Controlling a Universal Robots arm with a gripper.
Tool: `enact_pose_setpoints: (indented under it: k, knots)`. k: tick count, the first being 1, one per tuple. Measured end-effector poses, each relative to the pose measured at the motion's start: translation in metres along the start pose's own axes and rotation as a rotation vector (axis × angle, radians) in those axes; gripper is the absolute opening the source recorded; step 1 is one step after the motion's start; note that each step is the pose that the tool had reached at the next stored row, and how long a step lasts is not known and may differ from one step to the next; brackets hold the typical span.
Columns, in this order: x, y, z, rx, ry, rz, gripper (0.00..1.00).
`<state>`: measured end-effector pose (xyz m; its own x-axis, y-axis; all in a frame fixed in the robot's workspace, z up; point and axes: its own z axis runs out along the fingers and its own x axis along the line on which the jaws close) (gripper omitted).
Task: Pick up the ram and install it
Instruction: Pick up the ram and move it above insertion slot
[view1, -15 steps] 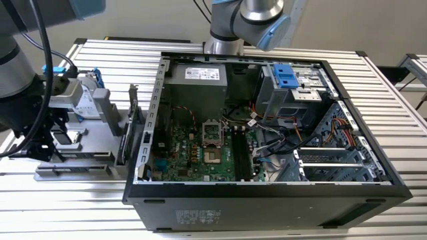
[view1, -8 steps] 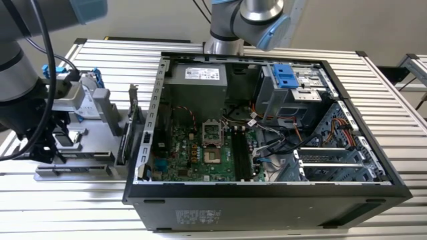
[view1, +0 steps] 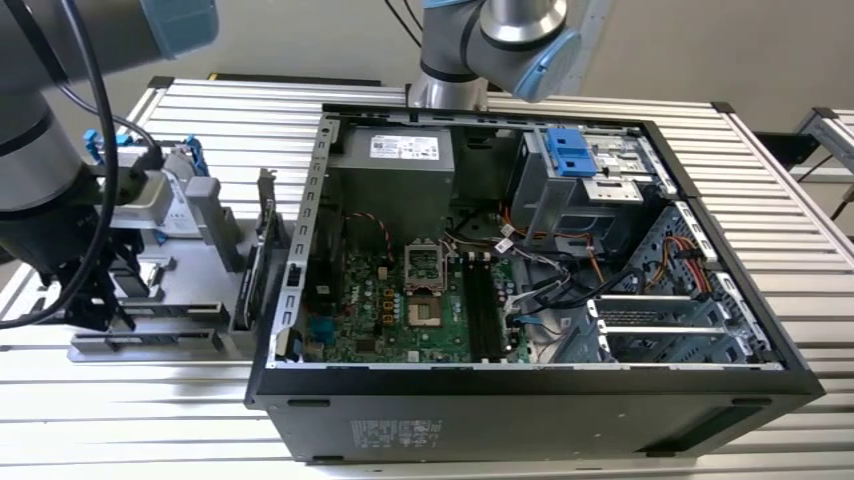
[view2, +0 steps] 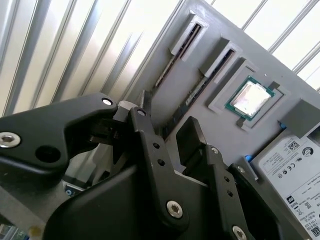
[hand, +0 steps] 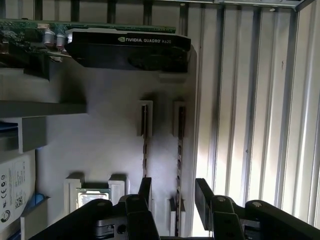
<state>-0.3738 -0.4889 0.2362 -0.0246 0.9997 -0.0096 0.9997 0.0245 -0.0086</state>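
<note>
Two ram sticks stand on edge in holders of a grey parts tray (hand: 100, 135). In both wrist views my gripper (hand: 175, 196) (view2: 168, 121) is open just above the tray. Its two black fingers (hand: 204, 196) straddle the end of one ram (hand: 180, 150) (view2: 192, 100). One fingertip (hand: 145, 187) sits close over the other ram (hand: 145, 150) (view2: 176, 57). Neither finger visibly touches a stick. In the exterior view the gripper (view1: 91, 305) hangs over the tray (view1: 187, 270) at the exterior view's left, beside the open computer case (view1: 534, 250).
The tray also carries a graphics card (hand: 130, 50), a processor chip (view2: 249, 97) (hand: 92, 197) and a hard drive (view2: 295, 165). In the case, the motherboard's black memory slots (view1: 481, 310) lie near the processor socket (view1: 420, 262). A second arm base (view1: 494, 40) stands behind the case. The table is slatted aluminium.
</note>
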Motion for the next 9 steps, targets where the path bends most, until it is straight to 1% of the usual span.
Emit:
enact_pose_setpoints:
  k: [9]
  knots:
    - [0.0001, 0.0001, 0.0072, 0.0011, 0.0000, 0.000, 1.00]
